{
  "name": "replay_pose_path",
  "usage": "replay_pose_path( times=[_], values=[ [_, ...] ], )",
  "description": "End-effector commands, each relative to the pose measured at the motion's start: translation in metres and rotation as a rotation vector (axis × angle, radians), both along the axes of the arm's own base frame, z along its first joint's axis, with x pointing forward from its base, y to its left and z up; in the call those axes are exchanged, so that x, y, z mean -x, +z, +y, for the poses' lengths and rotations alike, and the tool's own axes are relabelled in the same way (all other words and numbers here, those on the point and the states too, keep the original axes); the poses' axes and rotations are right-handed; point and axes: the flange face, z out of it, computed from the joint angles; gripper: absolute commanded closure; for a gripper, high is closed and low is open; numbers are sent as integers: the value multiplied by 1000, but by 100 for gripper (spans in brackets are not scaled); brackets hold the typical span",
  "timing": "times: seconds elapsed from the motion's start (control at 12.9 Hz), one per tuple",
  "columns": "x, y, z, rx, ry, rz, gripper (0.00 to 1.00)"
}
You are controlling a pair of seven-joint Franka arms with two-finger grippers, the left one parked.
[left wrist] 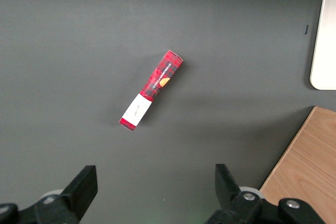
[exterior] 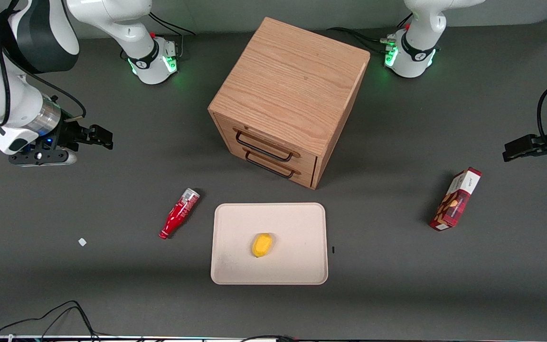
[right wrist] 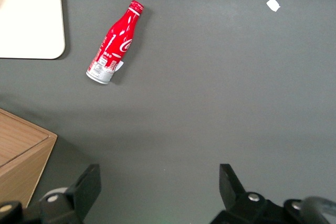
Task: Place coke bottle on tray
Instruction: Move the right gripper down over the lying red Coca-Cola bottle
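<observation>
The coke bottle (exterior: 179, 213) lies on its side on the dark table, beside the tray (exterior: 235, 223) on the working arm's side, its red cap pointing toward the front camera. It also shows in the right wrist view (right wrist: 113, 45). The beige tray's corner shows there too (right wrist: 31, 24). A yellow object (exterior: 262, 245) lies on the tray. My gripper (exterior: 100, 136) hangs open and empty above the table, farther from the front camera than the bottle and toward the working arm's end. In the right wrist view my gripper (right wrist: 159, 187) has its fingers wide apart over bare table.
A wooden drawer cabinet (exterior: 292, 95) stands farther from the front camera than the tray; its corner shows in the right wrist view (right wrist: 21, 150). A red snack box (exterior: 456, 198) lies toward the parked arm's end. A small white scrap (exterior: 82, 242) lies on the table.
</observation>
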Motion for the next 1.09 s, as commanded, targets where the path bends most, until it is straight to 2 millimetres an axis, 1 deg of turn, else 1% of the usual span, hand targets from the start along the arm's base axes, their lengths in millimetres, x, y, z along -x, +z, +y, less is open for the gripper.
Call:
replay_pose_path(
  times=[0.0, 0.16, 0.23, 0.31, 0.39, 0.54, 0.7, 0.78, 0.85, 1.01],
  values=[
    [-3, 11, -10, -23, -40, -1, 0],
    [-10, 20, -9, -21, -31, 11, 0],
    [-13, 20, -8, -20, -37, 23, 0],
    [-17, 17, -9, -46, -85, 31, 0],
    [-25, 16, -7, -91, -185, 40, 0],
    [-43, -6, 10, -81, -198, 75, 0],
    [-63, -36, 24, -52, -254, 111, 0],
    [-72, -58, 32, -47, -249, 128, 0],
    [-77, -73, 35, -48, -256, 115, 0],
    [-88, -102, 36, -34, -347, 102, 0]
  ],
)
